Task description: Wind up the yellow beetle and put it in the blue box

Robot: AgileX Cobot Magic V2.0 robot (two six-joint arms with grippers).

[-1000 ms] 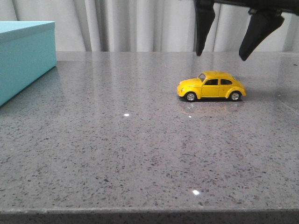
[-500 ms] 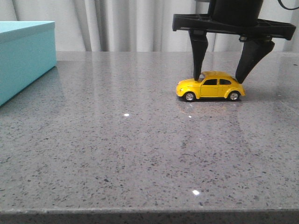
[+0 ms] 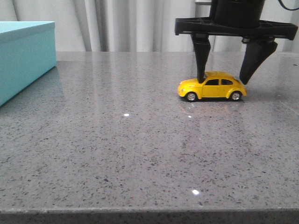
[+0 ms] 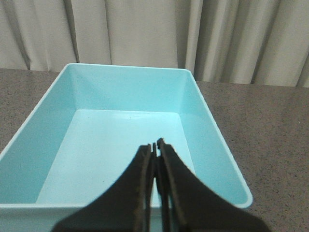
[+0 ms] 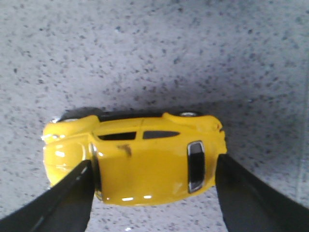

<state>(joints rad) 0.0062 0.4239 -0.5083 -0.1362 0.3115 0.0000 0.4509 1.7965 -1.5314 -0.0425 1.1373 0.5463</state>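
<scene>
The yellow beetle (image 3: 211, 87) stands on its wheels on the grey speckled table, right of the middle, nose to the left. My right gripper (image 3: 222, 82) is lowered over it, open. One finger stands at the windscreen and the other at the rear end. In the right wrist view the beetle (image 5: 140, 159) lies lengthwise between the two fingers of the gripper (image 5: 153, 166), both at or very near its body. The blue box (image 3: 23, 56) stands at the far left. In the left wrist view my left gripper (image 4: 155, 144) is shut and empty above the open, empty box (image 4: 125, 67).
The grey stone table (image 3: 131, 149) runs from the box to the car, with its front edge near the bottom of the front view. Pale curtains (image 3: 131, 23) hang behind the table.
My right gripper came down from above the car until its fingers straddled it. In the last half second the gripper and the car shifted slightly right.
</scene>
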